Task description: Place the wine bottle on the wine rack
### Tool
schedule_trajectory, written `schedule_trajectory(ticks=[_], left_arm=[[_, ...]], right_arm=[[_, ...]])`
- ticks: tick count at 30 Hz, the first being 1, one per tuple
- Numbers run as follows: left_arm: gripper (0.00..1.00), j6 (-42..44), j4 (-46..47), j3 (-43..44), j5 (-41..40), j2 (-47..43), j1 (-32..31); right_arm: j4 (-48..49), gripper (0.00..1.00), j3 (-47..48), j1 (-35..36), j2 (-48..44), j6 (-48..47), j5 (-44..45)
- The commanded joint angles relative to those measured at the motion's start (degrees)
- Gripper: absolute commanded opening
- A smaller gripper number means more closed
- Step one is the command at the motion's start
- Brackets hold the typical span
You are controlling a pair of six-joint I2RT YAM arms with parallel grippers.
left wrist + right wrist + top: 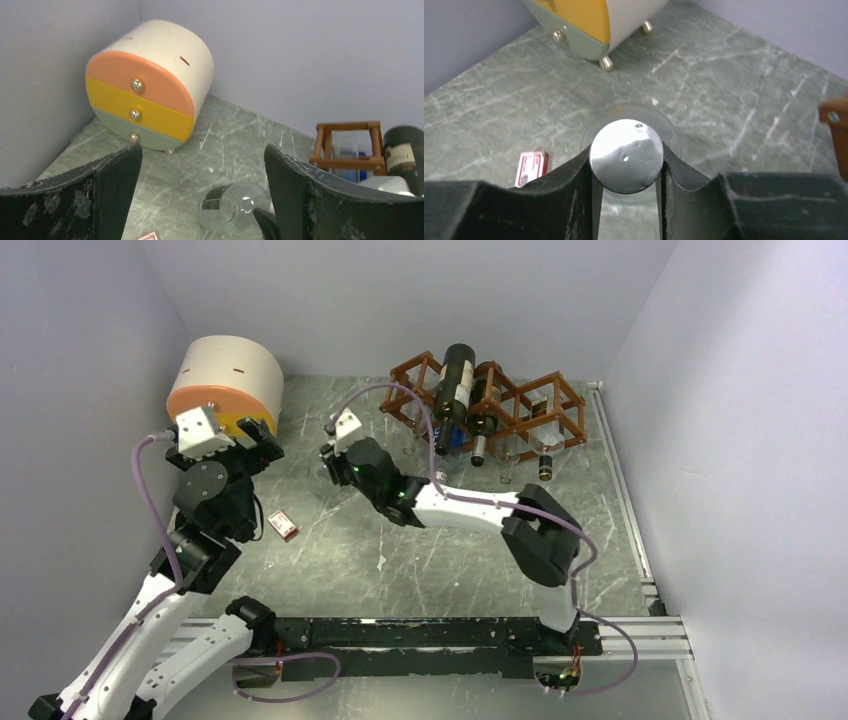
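Note:
A clear glass wine bottle (232,202) with a silver cap (626,156) is on the table left of centre. My right gripper (626,162) is shut on its capped neck; in the top view this gripper (333,455) is left of the wine rack. The wine rack (490,405), a reddish-brown lattice, stands at the back and holds several dark bottles (455,390). Its end shows in the left wrist view (345,145). My left gripper (235,435) is open and empty, and in its own view (202,200) it is above and in front of the clear bottle.
A round drawer box (225,380) with orange, yellow and grey fronts stands at the back left, close to my left gripper; it also shows in the left wrist view (150,85). A small red card (283,526) lies on the marble table. Walls close in on three sides.

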Motion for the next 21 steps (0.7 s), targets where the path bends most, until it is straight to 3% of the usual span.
schedule_trajectory(ticks=[1,9,17,21], left_arm=[[0.95,-6.5,-7.3,2.4,6.9,1.4,0.6],[0.95,-16.9,-14.9,-0.5,22.4,5.1,0.6],[0.95,-20.3,-9.9,-7.1,32.8,8.7,0.8],[0.95,-21.8,-10.6,-6.8,34.1,12.8,0.9]], right_arm=[[0.5,0.00,-10.4,1.0,-7.6,1.7,3.9],[-7.8,0.00,-23.7,3.3,-18.7,8.7,3.2],[-20.6,0.00,-32.4,3.4,-28.8,11.9,-3.9],[-24.5,0.00,-35.3,3.6,-33.0,10.3,-8.6]])
